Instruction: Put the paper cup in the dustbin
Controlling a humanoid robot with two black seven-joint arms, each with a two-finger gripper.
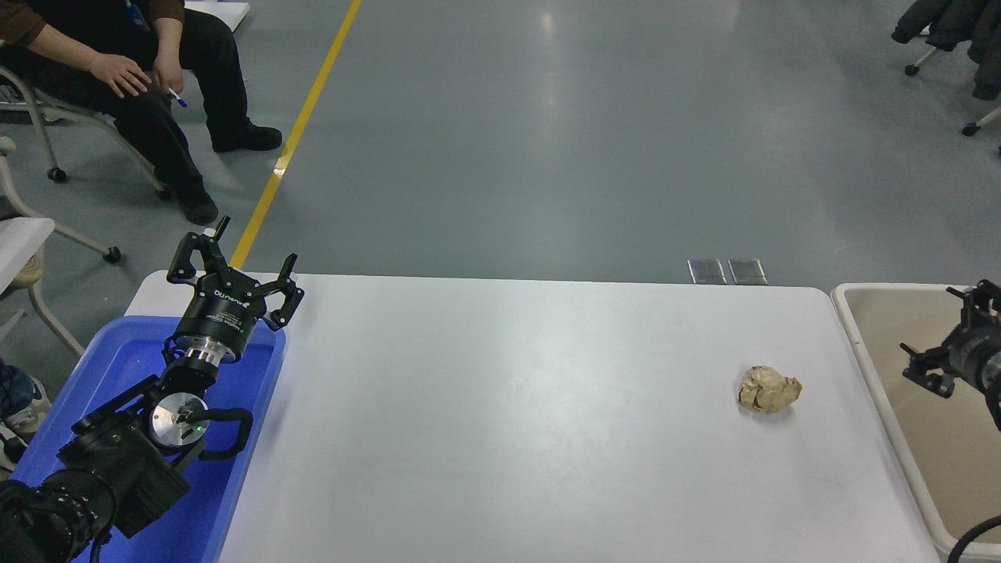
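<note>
The dustbin (pixel 891 288) is a large beige bin standing against the table's right end. The paper cup is not in view: nothing white shows in the part of the bin I can see. My right gripper (pixel 931 332) comes in from the right edge and hovers over the bin, open and empty, with its fingers pointing left. My left gripper (pixel 235 262) is parked at the lower left over the blue tray, open and empty.
A crumpled brown paper ball (pixel 769 389) lies on the white table (pixel 508 407) near its right end. A blue tray (pixel 129 356) stands at the table's left end. A person (pixel 133 62) sits at the far left. Office chairs (pixel 950 31) stand at the far right.
</note>
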